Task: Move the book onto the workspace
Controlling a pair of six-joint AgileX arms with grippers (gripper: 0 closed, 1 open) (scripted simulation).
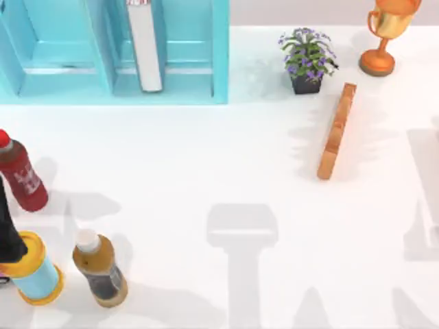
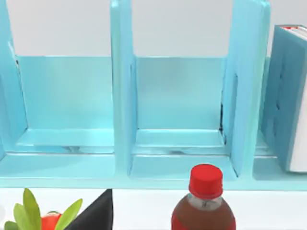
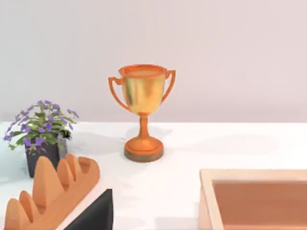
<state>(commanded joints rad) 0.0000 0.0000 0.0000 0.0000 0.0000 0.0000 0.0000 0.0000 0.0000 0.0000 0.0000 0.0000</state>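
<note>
1. Step in hand: the task appears to be at its start. The book (image 1: 145,46) stands upright in the light-blue shelf unit (image 1: 219,55) at the far edge of the tabletop (image 1: 206,157), in the compartment nearest the unit's right wall, page edges facing the open tabletop. No pincer is on it.
2. Left arm (image 1: 8,226): a dark part of it shows at the tabletop's left edge, beside the yellow-capped can (image 1: 34,274). How far its pincer is open cannot be told, and nothing is seen in it.
3. Right arm: its wrist view faces the trophy (image 3: 143,108) and flower pot (image 3: 43,141) at the far right corner. The state of its pincer cannot be told.
4. Next move, as a judgement: a pincer must reach into the book's compartment, close on the book's exposed edge, and draw it straight out toward the near edge.
5. Edges: one compartment wall stands just beside the book, so lateral clearance is small on that side but wide on the other.
6. Open room: the centre of the tabletop is bare and suits placement. Avoid the red-capped bottle (image 1: 20,175) and brown bottle (image 1: 99,267) near the left edge, and the wooden bar (image 1: 336,130) toward the right.
</note>
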